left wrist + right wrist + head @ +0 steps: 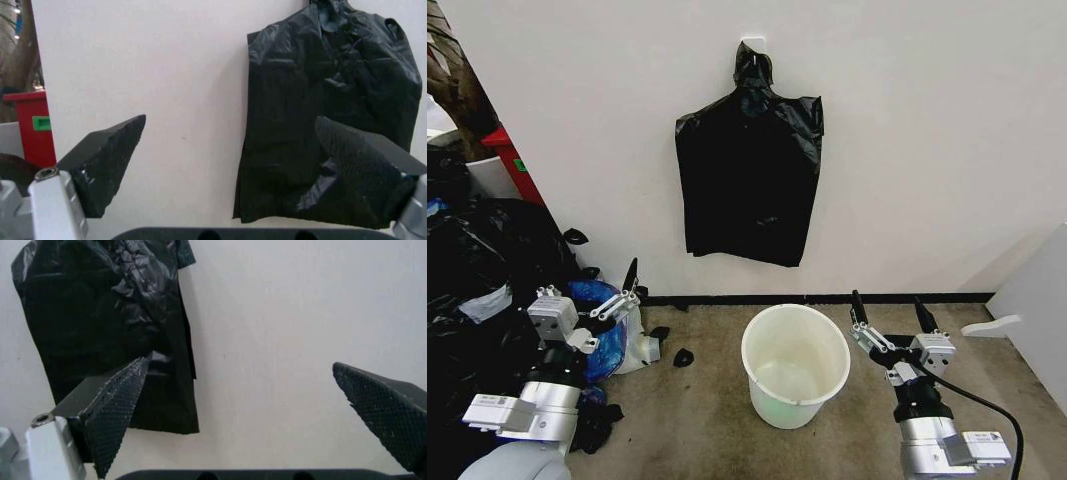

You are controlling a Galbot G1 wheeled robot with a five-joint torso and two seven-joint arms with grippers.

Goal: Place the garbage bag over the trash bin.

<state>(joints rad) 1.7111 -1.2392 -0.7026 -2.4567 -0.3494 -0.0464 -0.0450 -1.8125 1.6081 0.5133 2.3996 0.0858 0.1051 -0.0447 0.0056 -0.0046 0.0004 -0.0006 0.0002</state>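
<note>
Two grippers hang low, the left gripper (620,290) and the right gripper (889,312), both spread wide and empty. Between them, nearer the right one, one round white plastic trash bin (795,365) stands upright on the floor. Beyond, a flat black plastic garbage bag hangs bunched on the white wall (927,130).

The brownish floor (707,420) carries the white trash bin (795,365) and, seemingly, black sacks (477,260).

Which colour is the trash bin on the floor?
White; the trash bin shows best in the head view.
</note>
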